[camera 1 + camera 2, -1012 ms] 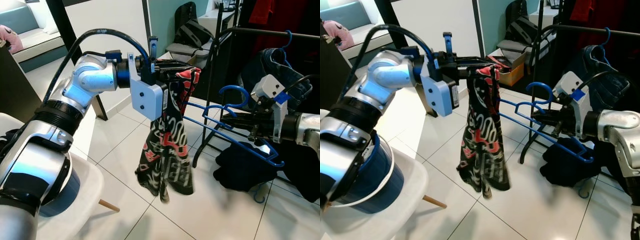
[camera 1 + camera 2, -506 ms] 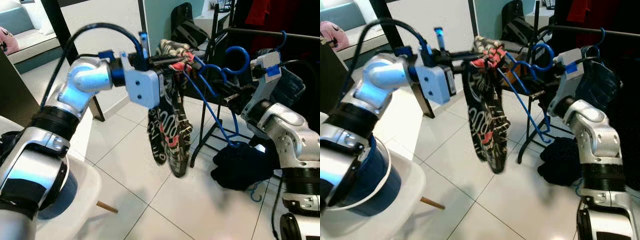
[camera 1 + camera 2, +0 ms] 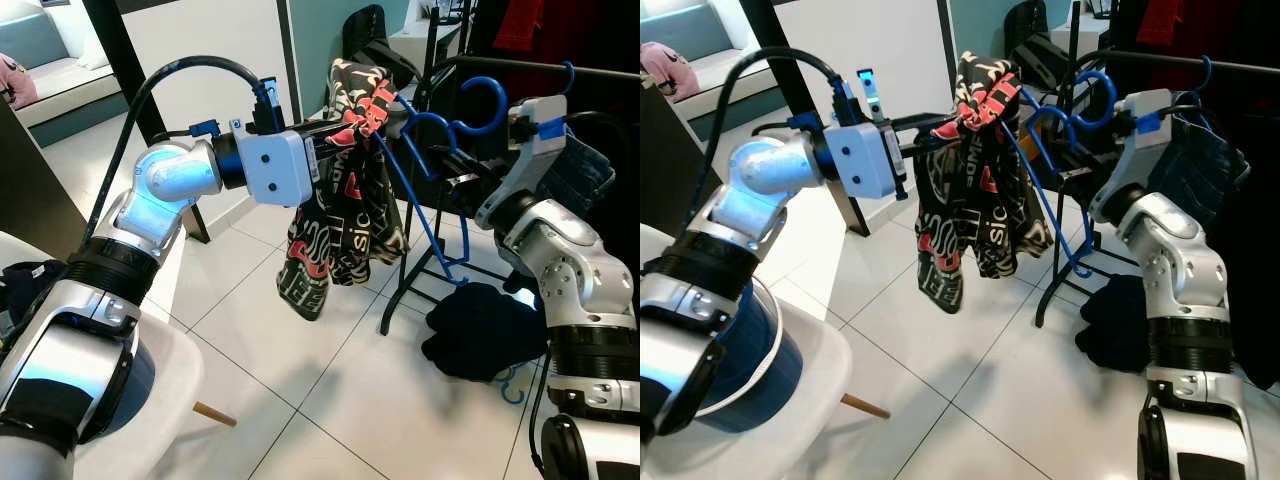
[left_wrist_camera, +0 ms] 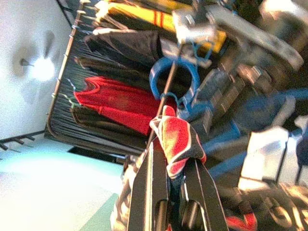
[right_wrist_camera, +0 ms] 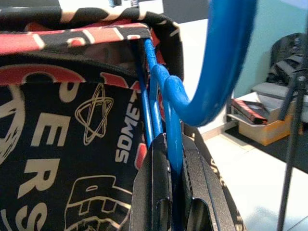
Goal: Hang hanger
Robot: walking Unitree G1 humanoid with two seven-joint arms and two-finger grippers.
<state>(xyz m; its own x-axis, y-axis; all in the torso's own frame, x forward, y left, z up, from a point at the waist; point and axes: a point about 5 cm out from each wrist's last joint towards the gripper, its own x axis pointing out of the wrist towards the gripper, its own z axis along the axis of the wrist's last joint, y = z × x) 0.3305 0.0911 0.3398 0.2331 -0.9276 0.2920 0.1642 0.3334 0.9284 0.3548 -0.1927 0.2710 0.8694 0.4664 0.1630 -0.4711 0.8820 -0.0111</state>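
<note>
the right gripper (image 5: 171, 192) pinches the blue hanger (image 3: 425, 215) neck; the left gripper (image 4: 175, 192) clamps the printed garment (image 3: 345, 215). lift the hook squarely over the far-right rail (image 3: 560, 68).

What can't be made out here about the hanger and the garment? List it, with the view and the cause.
- Blue hanger: its far shoulder, head views, covered by the printed garment.
- Left pincer: where its tips end, left wrist view, wrapped in cloth.
- Clothes rail: its right end, left eye view, cut by the edge.
- Right pincer: its tips, left wrist view, blurred by motion.
</note>
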